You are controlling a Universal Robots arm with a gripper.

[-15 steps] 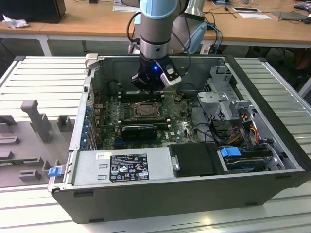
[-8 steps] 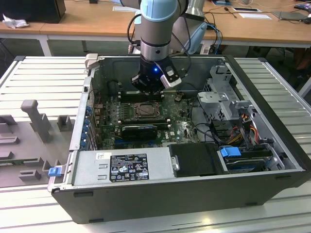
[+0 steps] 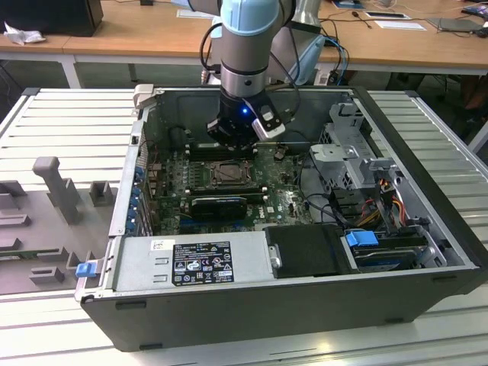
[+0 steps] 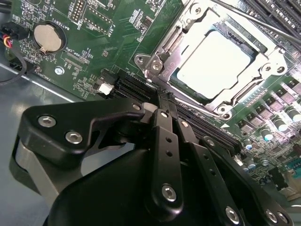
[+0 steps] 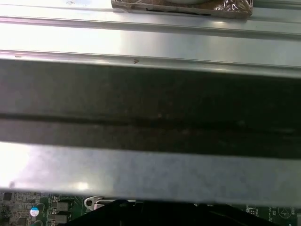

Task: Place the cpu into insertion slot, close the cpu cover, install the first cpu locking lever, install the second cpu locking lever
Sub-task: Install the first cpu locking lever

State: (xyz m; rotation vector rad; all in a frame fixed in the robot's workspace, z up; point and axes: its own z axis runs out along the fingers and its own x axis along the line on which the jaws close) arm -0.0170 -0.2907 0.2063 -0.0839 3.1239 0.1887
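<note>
The cpu (image 4: 216,61) lies flat in the insertion slot (image 3: 229,174), its pale metal face showing through the cut-out of the cpu cover (image 4: 270,59). The cover lies down over the chip. A thin metal lever rod (image 4: 263,21) runs along one side of the socket. My gripper (image 4: 162,103) hovers just off the socket's corner with its black fingers (image 4: 164,136) pressed together and nothing between them. In the exterior view the gripper (image 3: 232,141) hangs inside the open grey case, over the far edge of the socket.
Long black slots (image 3: 217,204) lie beside the socket. A black shroud (image 3: 305,250) and power supply (image 3: 191,259) line the near side, and a drive cage (image 3: 351,152) with cables stands at the exterior view's right. A coin battery (image 4: 47,37) sits on the board. The case wall (image 5: 150,169) is close.
</note>
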